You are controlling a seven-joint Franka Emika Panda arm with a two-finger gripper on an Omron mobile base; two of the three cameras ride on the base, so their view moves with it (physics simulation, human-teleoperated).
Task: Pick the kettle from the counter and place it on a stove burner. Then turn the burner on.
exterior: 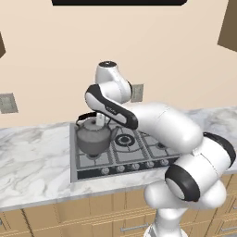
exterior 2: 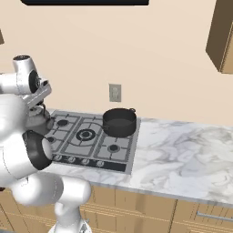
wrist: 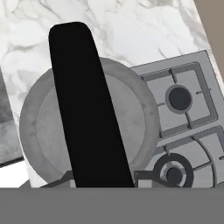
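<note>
Nearest the cameras, the white arm fills the lower right of the left base view and the lower left of the right base view, reaching forward and over the steel cooktop (exterior: 139, 159).

Light wood cabinet fronts (exterior: 69, 215) run along the bottom of both base views, under the marbled desk (exterior: 32, 162).

On the desk, the cooktop's front edge carries a row of small round knobs (exterior: 135, 165). Just behind them, at centre left of the left base view, the kettle (exterior: 94, 139) is over the cooktop's front left corner, its spout toward the picture's right. Whether it rests on the grate or hangs just above cannot be told.

The end effector (exterior: 100, 121) comes down onto the kettle's black arched handle (exterior: 85, 116) from above. In the hand view the handle (wrist: 85, 109) crosses the frame as a broad black bar over the round grey kettle (wrist: 131, 109); the fingertips are hidden, so whether the end effector is open or closed cannot be told.

A small stove burner (wrist: 179, 98) sits at right of the hand view, apart from the kettle. The double-ring centre burner (exterior 2: 85, 134) lies mid-cooktop.

Farther back, a black round pot (exterior 2: 119, 122) stands on the cooktop's rear right corner. A wall outlet (exterior 2: 114, 93) is on the beige wall behind it.
</note>
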